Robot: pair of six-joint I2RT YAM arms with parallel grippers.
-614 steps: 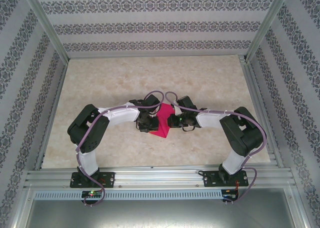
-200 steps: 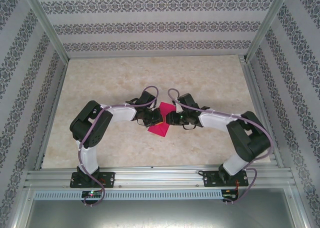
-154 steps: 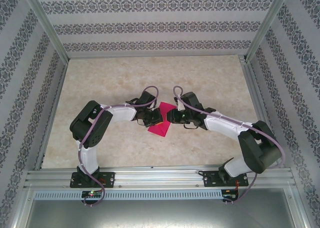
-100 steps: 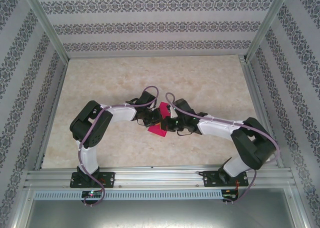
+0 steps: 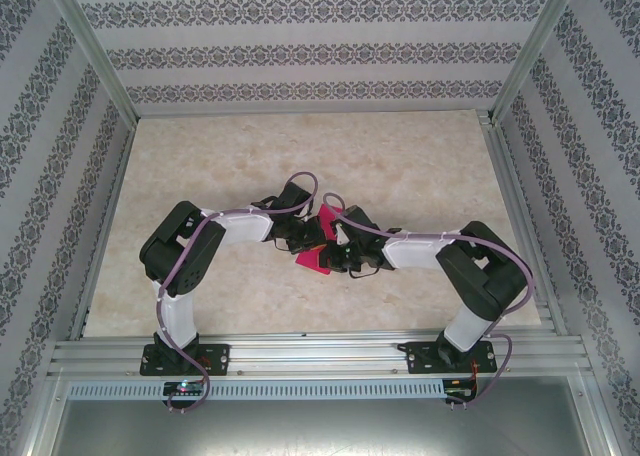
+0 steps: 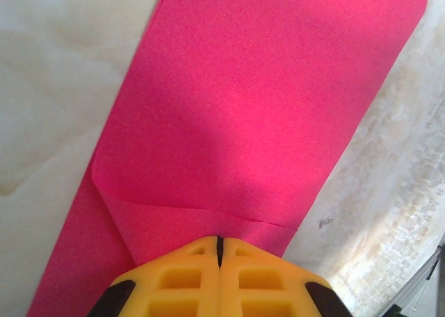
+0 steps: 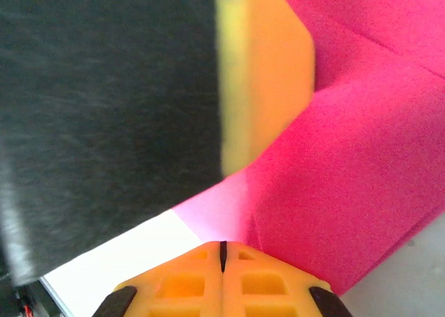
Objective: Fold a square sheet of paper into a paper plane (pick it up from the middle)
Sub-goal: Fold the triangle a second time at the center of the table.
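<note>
Left gripper (image 6: 220, 242) is clamped tight, tips on the near fold of the magenta sheet of paper (image 6: 264, 108). The sheet's long axis runs straight away from it. Right gripper (image 7: 222, 247), closed too, meets the sheet's other side, just beside the left fingers (image 7: 268, 74).

Pink paper (image 5: 310, 260) mostly hidden in top view; blurry black-yellow mass (image 7: 139, 87) close to R wrist cam

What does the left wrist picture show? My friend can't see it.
A folded pink sheet of paper lies across a pale marbled table. The left gripper, yellow and shut, meets its flap at the bottom.
</note>
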